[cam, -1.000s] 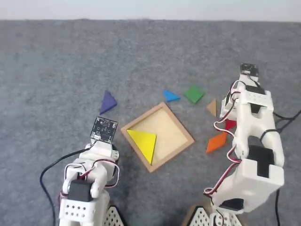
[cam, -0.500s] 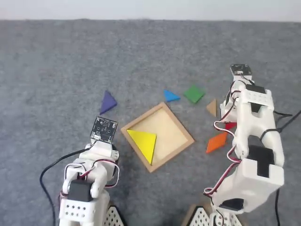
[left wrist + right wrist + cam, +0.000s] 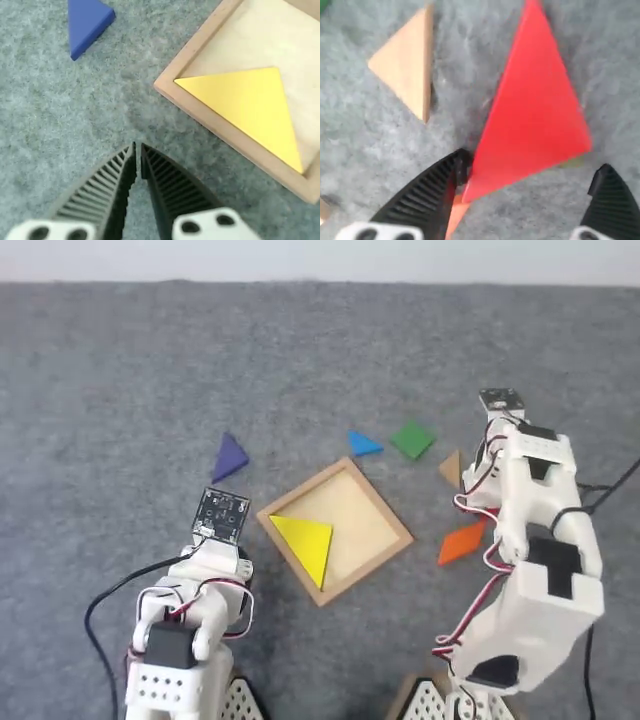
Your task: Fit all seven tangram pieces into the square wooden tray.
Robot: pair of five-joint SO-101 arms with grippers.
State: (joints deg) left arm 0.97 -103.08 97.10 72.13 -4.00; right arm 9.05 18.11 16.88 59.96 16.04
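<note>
Yellow triangle, pale natural wood tray, indigo triangle, bright blue triangle, green square, tan wooden triangle, orange piece, red triangle, mottled grey mat, white arms.

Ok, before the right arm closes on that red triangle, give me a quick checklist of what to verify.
1. Right gripper open: ok.
2. Red triangle between its fingers: ok, one finger at the triangle's edge, the other standing off.
3. Plain wooden triangle outside the grasp: ok, it lies apart to one side.
4. Orange piece clear of the fingers: cannot tell, it lies close by the red triangle's corner.
5. Room in the wooden tray: ok, the yellow triangle covers only part of the floor.
6. Left gripper out of the way: ok, shut, over the carpet beside the tray.
</note>
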